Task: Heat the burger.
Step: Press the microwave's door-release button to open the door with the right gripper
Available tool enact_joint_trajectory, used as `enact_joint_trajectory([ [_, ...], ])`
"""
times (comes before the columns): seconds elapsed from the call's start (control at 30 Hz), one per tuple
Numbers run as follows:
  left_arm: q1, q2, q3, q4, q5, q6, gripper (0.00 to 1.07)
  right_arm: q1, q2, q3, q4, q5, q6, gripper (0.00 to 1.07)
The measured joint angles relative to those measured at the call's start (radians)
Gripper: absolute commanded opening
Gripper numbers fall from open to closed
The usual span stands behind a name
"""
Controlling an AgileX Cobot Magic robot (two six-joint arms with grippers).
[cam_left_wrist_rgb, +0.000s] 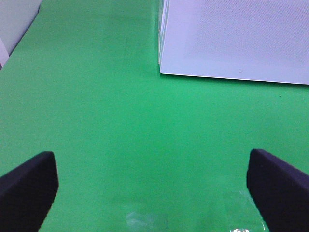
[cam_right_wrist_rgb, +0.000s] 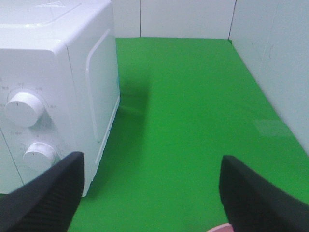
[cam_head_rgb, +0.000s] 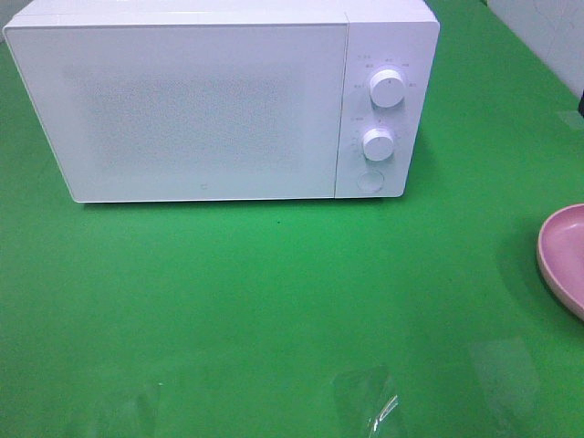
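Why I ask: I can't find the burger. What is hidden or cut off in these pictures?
Round pink plate: exterior high view, right edge cuts it off; any burger there is unseen.
Inside of white microwave oven: exterior high view, closed door hides it.
Dial labels: exterior high view, too small.

The microwave [cam_head_rgb: 219, 100] was white, its door [cam_head_rgb: 182, 119] finely speckled. The counter [cam_head_rgb: 274, 301] was green, the plate [cam_head_rgb: 564, 255] pink, the left gripper [cam_left_wrist_rgb: 152, 157] and right gripper [cam_right_wrist_rgb: 152, 158] black.
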Motion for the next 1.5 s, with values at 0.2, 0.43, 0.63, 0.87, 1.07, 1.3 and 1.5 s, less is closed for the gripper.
enact_joint_trajectory([
  [0.2, 0.000, 0.000, 0.000, 0.000, 0.000, 0.000, 0.98, 0.016, 0.097, 0.034, 0.101, -0.159, -0.024, 0.75],
  [0.43, 0.000, 0.000, 0.000, 0.000, 0.000, 0.000, 0.98, 0.192, 0.212, 0.045, 0.312, -0.314, -0.233, 0.75],
  [0.63, 0.000, 0.000, 0.000, 0.000, 0.000, 0.000, 0.98, 0.362, 0.320, 0.045, 0.544, -0.493, -0.393, 0.75],
  [0.87, 0.000, 0.000, 0.000, 0.000, 0.000, 0.000, 0.98, 0.550, 0.443, 0.046, 0.738, -0.703, -0.467, 0.75],
  [1.07, 0.000, 0.000, 0.000, 0.000, 0.000, 0.000, 0.98, 0.708, 0.533, 0.045, 0.837, -0.797, -0.468, 0.74],
  [1.3, 0.000, 0.000, 0.000, 0.000, 0.000, 0.000, 0.98, 0.812, 0.614, -0.007, 0.926, -0.799, -0.468, 0.74],
  [1.5, 0.000, 0.000, 0.000, 0.000, 0.000, 0.000, 0.98, 0.824, 0.676, -0.065, 0.936, -0.800, -0.468, 0.74],
])
